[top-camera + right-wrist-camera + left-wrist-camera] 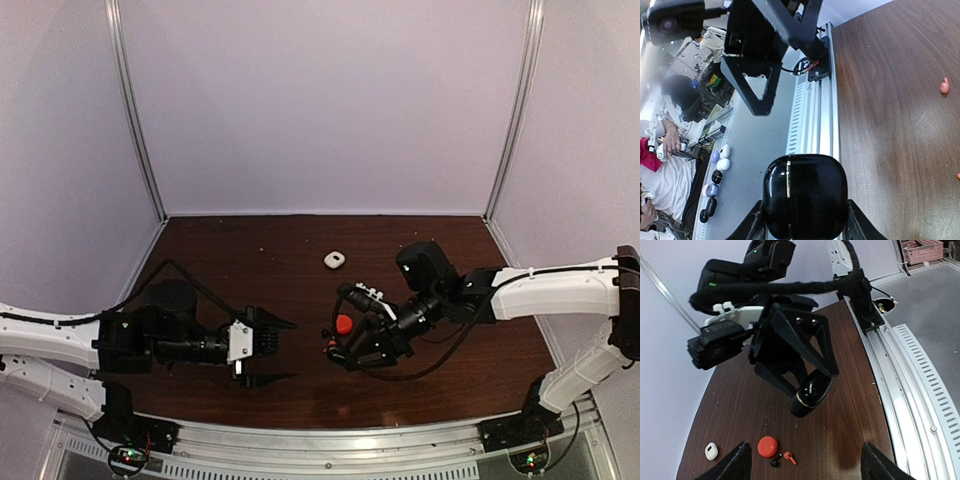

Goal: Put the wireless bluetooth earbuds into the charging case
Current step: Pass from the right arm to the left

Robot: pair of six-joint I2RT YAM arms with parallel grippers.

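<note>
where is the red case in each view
top external: red case lies on the table, mid-picture, just above the right hand.
left wrist: low, left of centre, between the white case and a red earbud.
right wrist: not in it.
shared landmark: the right hand, shut on the black case, shows in all three.

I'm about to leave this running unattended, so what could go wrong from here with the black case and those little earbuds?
The black case is glossy, looks shut, and is pinched only at its sides by the right gripper; it could slip or twist when the lid gets opened. The black earbud and red earbud lie close together beside the red case; the open left gripper might knock one away.
</note>
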